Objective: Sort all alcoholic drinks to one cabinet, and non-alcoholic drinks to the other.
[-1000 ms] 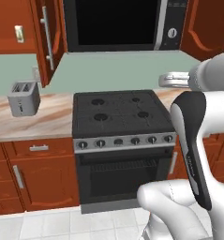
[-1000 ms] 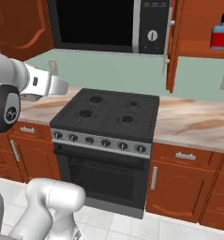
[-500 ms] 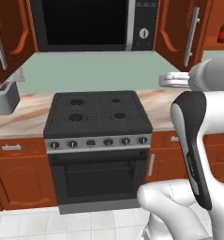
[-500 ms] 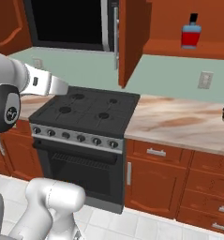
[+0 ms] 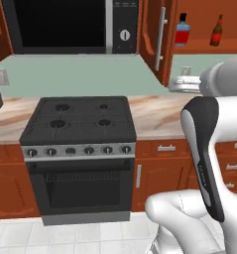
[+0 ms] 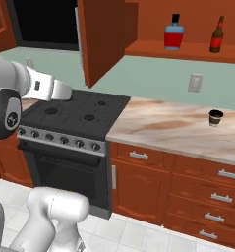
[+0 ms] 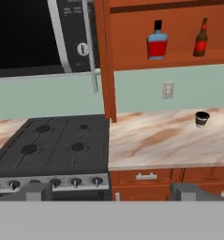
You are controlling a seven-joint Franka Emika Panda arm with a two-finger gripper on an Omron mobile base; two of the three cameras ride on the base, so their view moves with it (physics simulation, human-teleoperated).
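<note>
- You're looking at a home kitchen; a black gas stove [image 5: 79,119] with a row of knobs and an oven door sits between red-brown drawer units [image 6: 197,184].
- A built-in microwave [image 5: 65,25] hangs above the stove; a marbled countertop [image 6: 178,129] runs along a pale green wall with a wall socket [image 6: 195,82].
- An open wall cabinet [image 6: 188,29] holds two bottles on its shelf; a lidded cup [image 6: 215,117] stands near the countertop's back edge.
</note>
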